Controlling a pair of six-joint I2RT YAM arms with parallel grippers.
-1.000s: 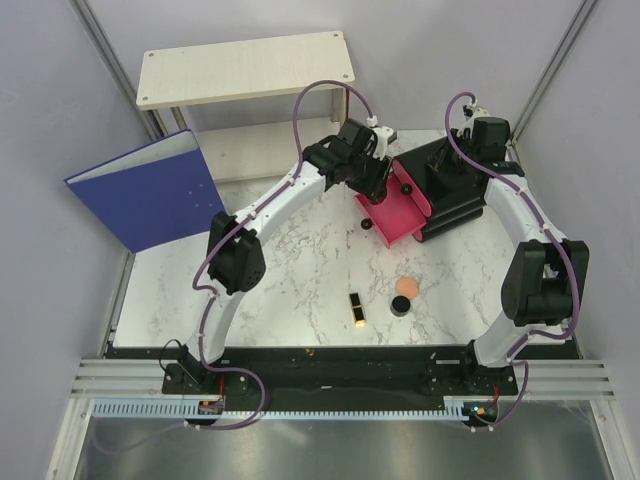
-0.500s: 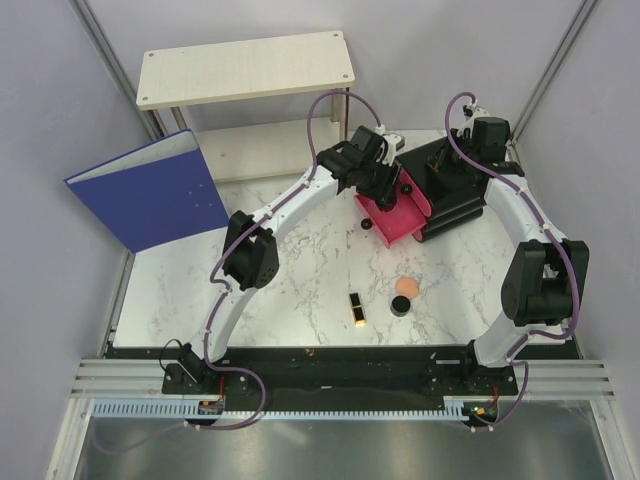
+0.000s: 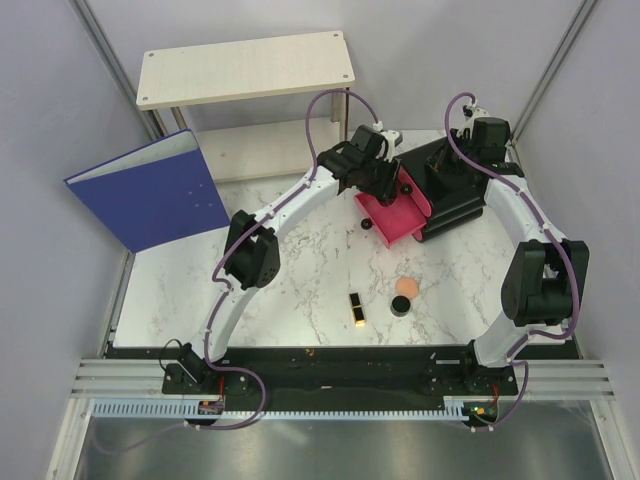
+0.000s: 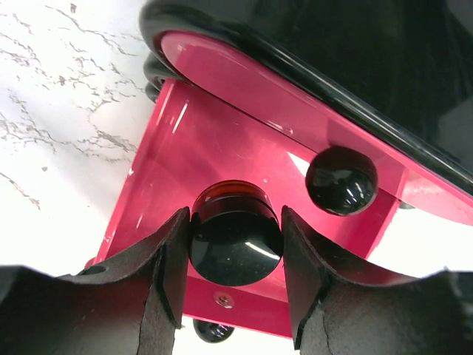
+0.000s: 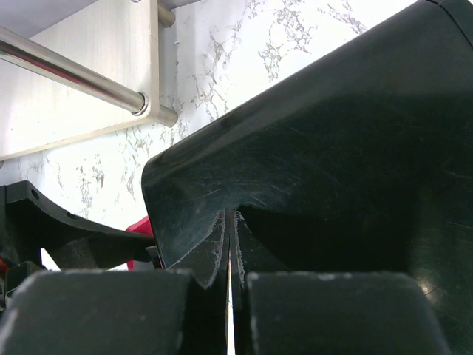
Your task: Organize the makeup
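My left gripper (image 4: 235,222) is shut on a round black jar (image 4: 236,251) and holds it over the open pink drawer (image 4: 185,163) of the black organizer box (image 3: 450,190). In the top view the left gripper (image 3: 385,185) is over that drawer (image 3: 398,218). My right gripper (image 5: 230,222) is shut, with its tips against the organizer's black top (image 5: 332,148); it also shows in the top view (image 3: 468,150). On the table lie a black-and-gold lipstick (image 3: 356,309), a round peach puff (image 3: 407,288) and a second black jar (image 3: 400,305). The peach tubes are out of view.
A blue binder (image 3: 150,190) leans at the back left. A light wooden shelf (image 3: 245,65) stands at the back, and its metal rail (image 5: 74,74) shows in the right wrist view. A black knob (image 4: 341,180) sits on the closed pink drawer above the open one.
My left gripper has moved right and out over the open pink drawer with the jar. The right arm and the items on the table have not moved.
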